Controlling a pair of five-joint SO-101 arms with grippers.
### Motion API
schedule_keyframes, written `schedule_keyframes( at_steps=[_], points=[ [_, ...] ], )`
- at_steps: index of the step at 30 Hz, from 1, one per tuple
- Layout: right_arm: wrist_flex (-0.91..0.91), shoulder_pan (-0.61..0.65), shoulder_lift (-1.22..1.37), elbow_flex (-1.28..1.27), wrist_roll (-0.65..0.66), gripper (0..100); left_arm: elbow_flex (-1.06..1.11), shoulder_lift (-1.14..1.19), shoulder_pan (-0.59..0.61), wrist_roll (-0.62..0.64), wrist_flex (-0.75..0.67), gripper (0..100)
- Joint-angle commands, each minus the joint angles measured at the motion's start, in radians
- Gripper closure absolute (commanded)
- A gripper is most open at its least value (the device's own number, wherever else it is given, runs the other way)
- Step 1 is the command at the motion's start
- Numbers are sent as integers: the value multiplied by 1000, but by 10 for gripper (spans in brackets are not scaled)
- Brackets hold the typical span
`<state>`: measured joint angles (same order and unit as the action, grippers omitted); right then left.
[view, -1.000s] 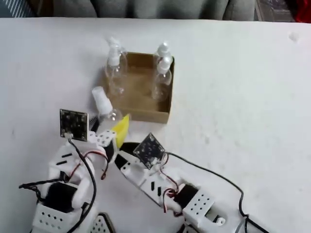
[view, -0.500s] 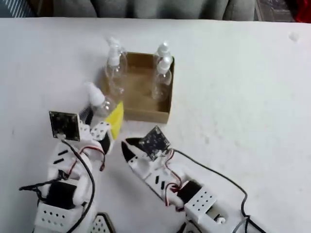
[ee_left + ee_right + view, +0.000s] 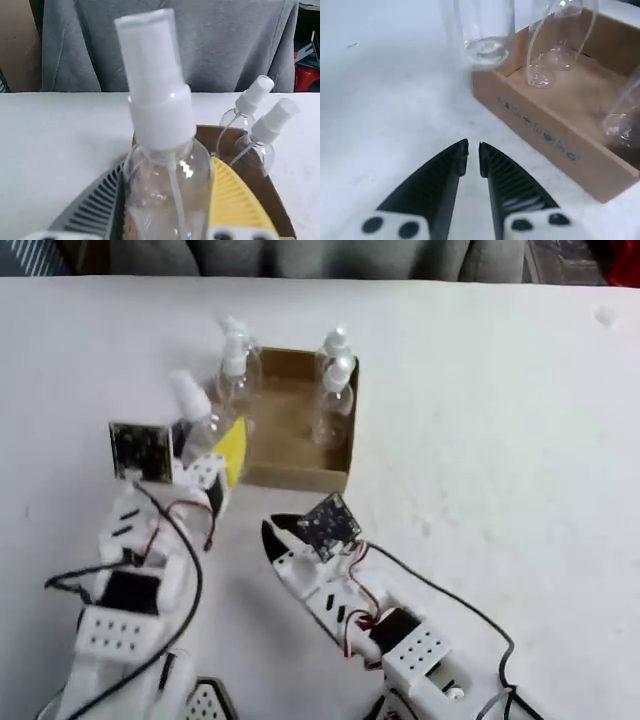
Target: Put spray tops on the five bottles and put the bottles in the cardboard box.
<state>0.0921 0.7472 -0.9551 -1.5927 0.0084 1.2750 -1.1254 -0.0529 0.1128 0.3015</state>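
A clear bottle (image 3: 167, 195) with a white spray top (image 3: 155, 90) stands upright in my left gripper (image 3: 167, 212), which is shut on it between a grey and a yellow finger. In the high view this bottle (image 3: 197, 420) hangs at the left front corner of the cardboard box (image 3: 300, 475). Several capped bottles (image 3: 335, 390) stand inside the box. My right gripper (image 3: 472, 156) is low over the table in front of the box (image 3: 545, 127), its black fingers slightly open, holding nothing. The held bottle's base (image 3: 482, 35) hangs above the table beside the box wall.
White table (image 3: 500, 440) stretches wide to the right of the box. The two arm bases (image 3: 120, 630) crowd the near edge. Cables (image 3: 470, 620) trail from the right arm. A grey cloth (image 3: 200, 45) lies beyond the table's far edge.
My left gripper has shifted the bottle a little beside the box's left front corner. The right gripper has shifted slightly right, apart from the bottle.
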Motion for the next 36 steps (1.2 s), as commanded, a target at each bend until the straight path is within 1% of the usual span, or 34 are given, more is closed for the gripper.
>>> schedule_keyframes(
  at_steps=[1,7,14,36],
  points=[
    [-7,-38,-8,49,-2,983,-75,197,38,-14,-249,980],
    [-7,-44,-8,49,-2,983,-81,420,39,-8,-471,980],
    [-7,-42,-8,49,-2,983,-98,588,39,-8,-660,980],
    [-7,-42,-8,49,-2,983,-218,866,33,-11,-674,980]
  ],
)
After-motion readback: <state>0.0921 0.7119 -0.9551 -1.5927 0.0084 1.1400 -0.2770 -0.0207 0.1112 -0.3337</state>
